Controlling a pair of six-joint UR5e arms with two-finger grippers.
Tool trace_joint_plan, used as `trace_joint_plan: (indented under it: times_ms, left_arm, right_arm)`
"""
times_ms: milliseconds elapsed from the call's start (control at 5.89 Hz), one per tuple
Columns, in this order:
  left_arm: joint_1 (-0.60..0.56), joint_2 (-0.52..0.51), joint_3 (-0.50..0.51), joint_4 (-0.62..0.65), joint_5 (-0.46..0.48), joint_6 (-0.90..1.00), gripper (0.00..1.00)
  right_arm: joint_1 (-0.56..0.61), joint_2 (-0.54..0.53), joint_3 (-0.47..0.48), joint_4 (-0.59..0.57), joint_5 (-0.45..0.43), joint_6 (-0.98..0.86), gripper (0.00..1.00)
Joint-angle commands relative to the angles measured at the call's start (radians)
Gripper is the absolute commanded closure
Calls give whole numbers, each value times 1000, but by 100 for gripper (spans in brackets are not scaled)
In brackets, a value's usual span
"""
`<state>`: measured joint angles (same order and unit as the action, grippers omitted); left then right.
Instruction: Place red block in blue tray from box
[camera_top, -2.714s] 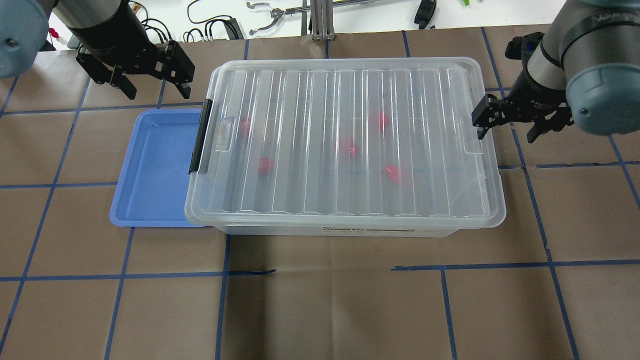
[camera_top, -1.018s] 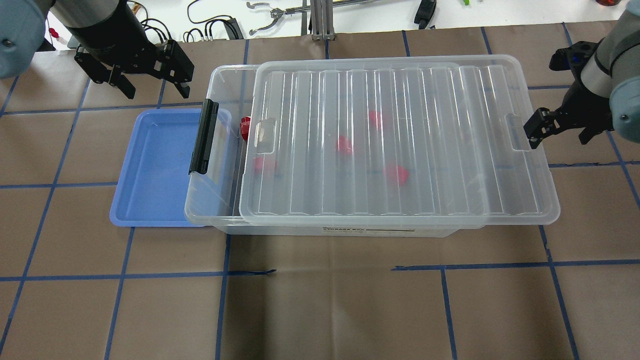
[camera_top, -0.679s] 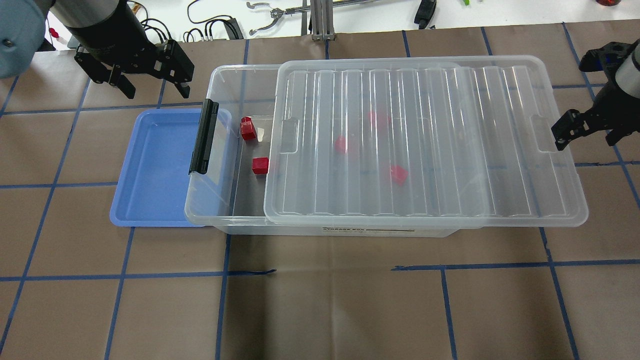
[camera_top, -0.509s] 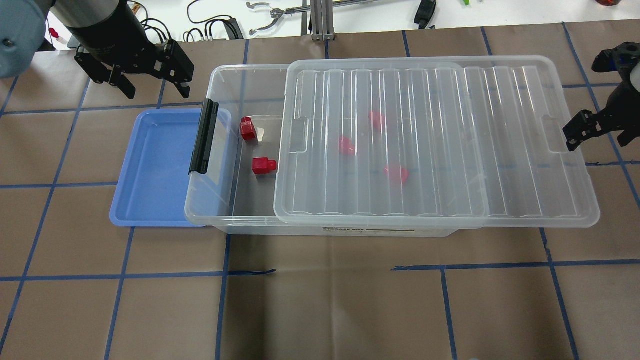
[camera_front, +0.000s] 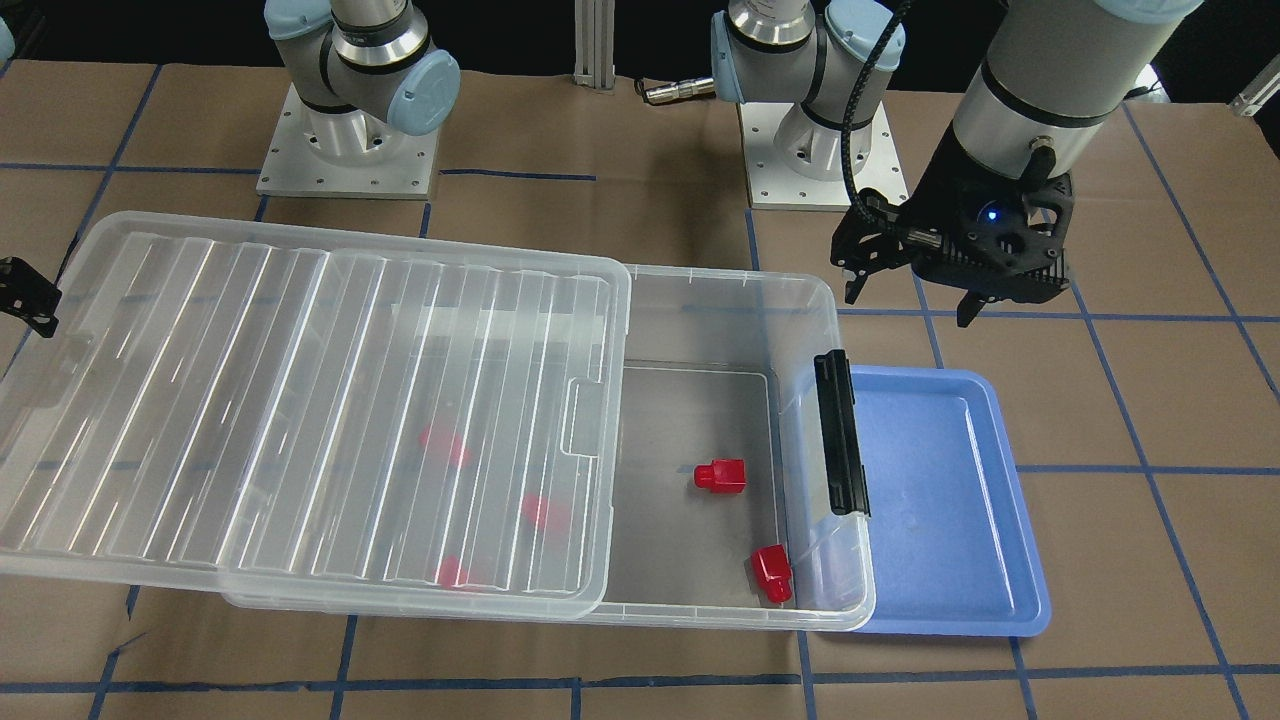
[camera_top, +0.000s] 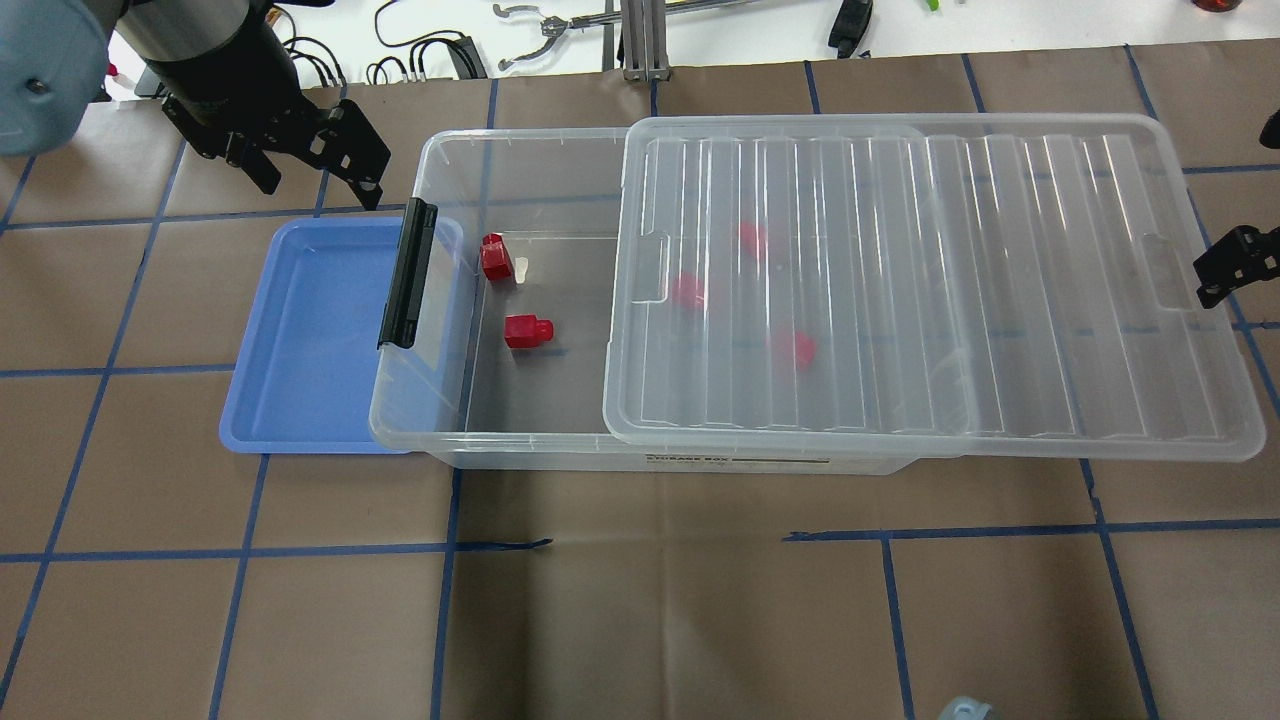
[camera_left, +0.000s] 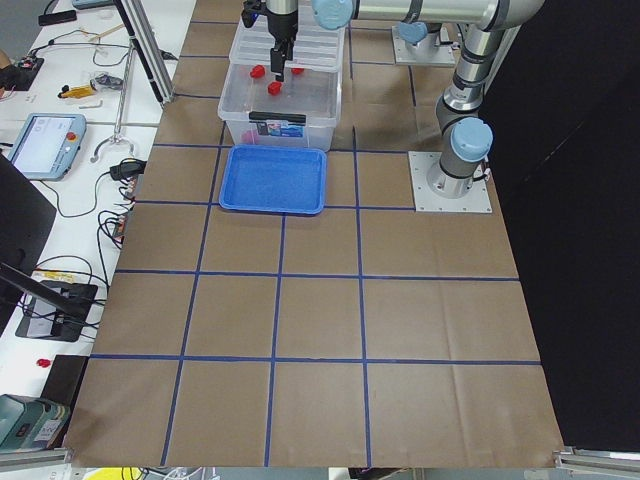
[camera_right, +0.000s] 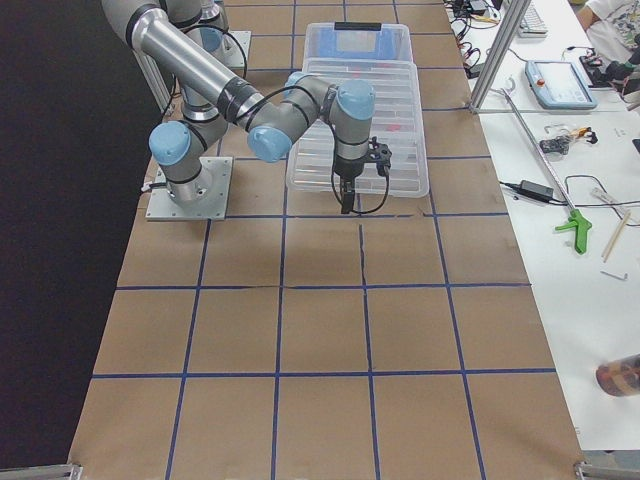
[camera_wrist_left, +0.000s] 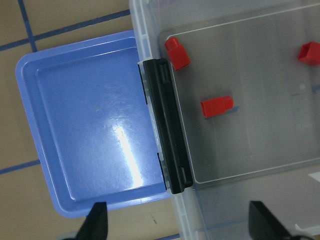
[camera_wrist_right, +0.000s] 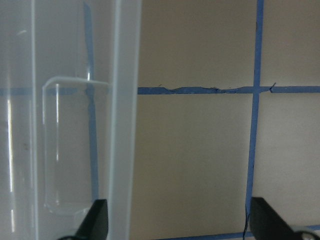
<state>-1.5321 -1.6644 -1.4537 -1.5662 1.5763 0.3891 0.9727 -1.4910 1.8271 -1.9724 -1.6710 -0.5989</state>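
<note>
The box (camera_top: 520, 140) is a clear bin with a black latch (camera_top: 405, 272). Its ribbed lid (camera_top: 930, 290) lies slid far to my right. Two red blocks (camera_top: 496, 258) (camera_top: 527, 331) lie uncovered near the latch end, and three more show blurred under the lid. The blue tray (camera_top: 310, 330) lies empty beside the latch, partly under the bin. My left gripper (camera_top: 320, 190) is open and empty, behind the tray's far corner. My right gripper (camera_wrist_right: 177, 225) is open at the lid's right rim; overhead only one finger (camera_top: 1228, 268) shows.
Cables and hand tools (camera_top: 560, 25) lie on the white bench beyond the table. The two arm bases (camera_front: 345, 150) (camera_front: 815, 150) stand behind the bin. Brown paper with blue tape lines covers the table.
The lid has slid steadily to my right along with the right gripper, uncovering two red blocks. The left gripper has shifted and turned slightly.
</note>
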Motion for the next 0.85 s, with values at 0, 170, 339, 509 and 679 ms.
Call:
trace_joint_plan:
  times_ms: [0,170,339,509,679]
  left_arm:
    - [4,-8,-4,0,4,330,3]
    - [4,-18,-11,-2,4,497,3]
    - [4,-26,-19,-2,5,671,4]
    - [4,-29,-20,2,5,800,3]
    - [3,-52,-20,3,7,915,3]
  right_arm:
    - [-23,-2,-2,-17,-7,-16,0]
    - [-23,-21,-3,-7,-10,-4,0]
    - [-16,-55,-9,3,-6,16,0]
    - [1,-73,-55,83,2,55,0]
    - [45,-74,-148,218,5,123,0]
